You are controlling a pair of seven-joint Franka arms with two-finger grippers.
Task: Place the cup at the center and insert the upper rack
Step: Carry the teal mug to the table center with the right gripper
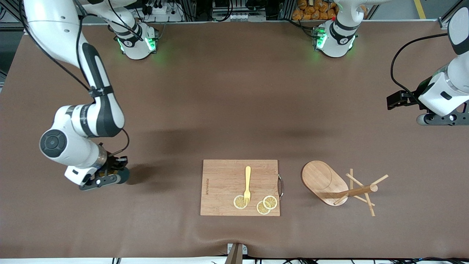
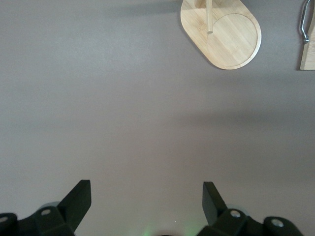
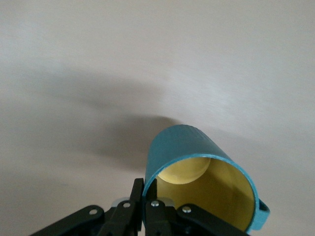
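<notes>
Cup (image 3: 197, 162) rim in right gripper (image 3: 143, 189) jaws

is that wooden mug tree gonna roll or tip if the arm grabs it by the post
The mug tree stands upright, so it probably pivots on its oval base edge rather than rolls; the flat base should block rolling. It looks stiff and light, though the thin pegs may snag or snap.

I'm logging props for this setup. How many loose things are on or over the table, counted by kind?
Cup, teal, pinched at its rim by the right claw: 1
Mug tree, standing upright: 1
Cutting board: 1
Fork, yellow, on the board: 1
Lemon slices, on the board: 3
Total: 7
</notes>
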